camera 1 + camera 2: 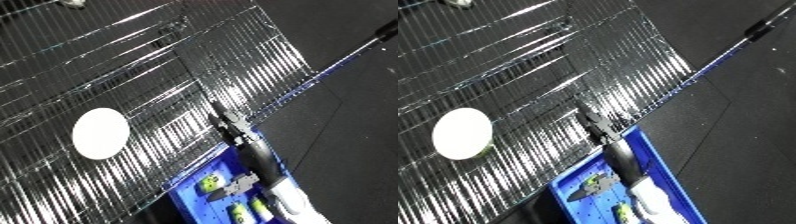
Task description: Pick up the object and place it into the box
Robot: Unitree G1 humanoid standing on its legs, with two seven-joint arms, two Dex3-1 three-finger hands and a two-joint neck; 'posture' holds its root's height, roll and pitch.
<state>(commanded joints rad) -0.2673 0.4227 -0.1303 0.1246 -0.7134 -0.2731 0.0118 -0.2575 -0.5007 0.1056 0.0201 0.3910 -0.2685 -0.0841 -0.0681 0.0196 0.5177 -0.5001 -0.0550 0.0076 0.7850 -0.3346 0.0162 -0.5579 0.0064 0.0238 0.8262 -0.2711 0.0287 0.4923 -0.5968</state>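
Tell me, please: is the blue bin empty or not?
Not empty. Yellow-green objects lie inside the blue bin, beside the robot's forearm.

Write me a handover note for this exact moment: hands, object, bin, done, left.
Right hand: reaching out over the wire shelf, fingers look straight, holding nothing that I can see.
Left hand: not in view.
White round object: lying on the wire shelf, to the left of the right hand and apart from it.
Blue bin: at the shelf's lower edge, under the right forearm; yellow-green items already lie inside.
Done: nothing on the white object yet; it is untouched.
Left: move the hand over to it, grasp, lift, carry to the bin, release.
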